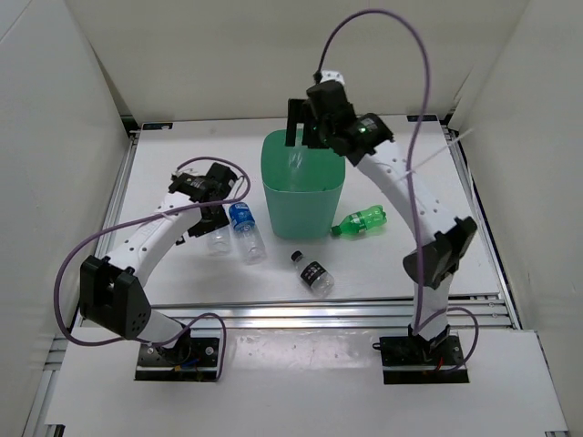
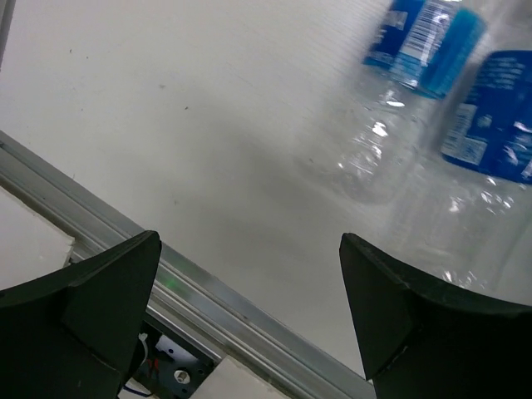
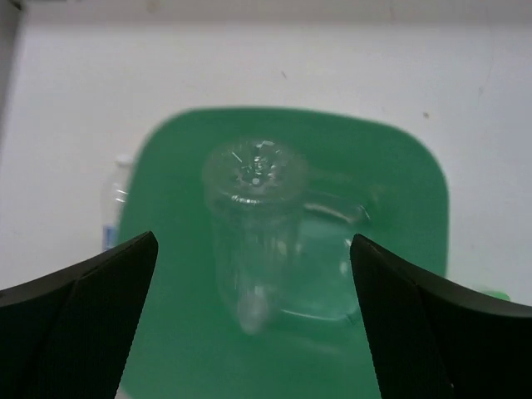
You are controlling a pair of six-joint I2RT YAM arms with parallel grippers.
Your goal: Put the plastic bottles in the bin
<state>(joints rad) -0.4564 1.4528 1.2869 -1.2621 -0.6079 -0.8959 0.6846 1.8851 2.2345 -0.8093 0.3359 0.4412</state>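
The white bench [image 1: 260, 284] carries the mint-green bin [image 1: 301, 215] at its middle. The right gripper [image 1: 303, 135] hangs over the bin's mouth with its fingers spread wide and nothing between them. In the right wrist view a plain clear bottle [image 3: 253, 220] shows below the fingers, touching neither and framed by the green interior. Whether it is falling or resting at the bottom cannot be told. Judged from this, the drop of one bottle is done and four remain outside.

The left gripper [image 2: 249, 241], also spread and empty, hovers low left of the bin, just beside the blue-label bottle [image 1: 246, 232] and another clear bottle [image 1: 219, 241], which lie side by side. The green bottle [image 1: 360, 221] lies right of the bin, the short black-capped bottle [image 1: 312, 272] in front.

The next move probably calls for the left gripper to shift over one bottle, straddle it and close.
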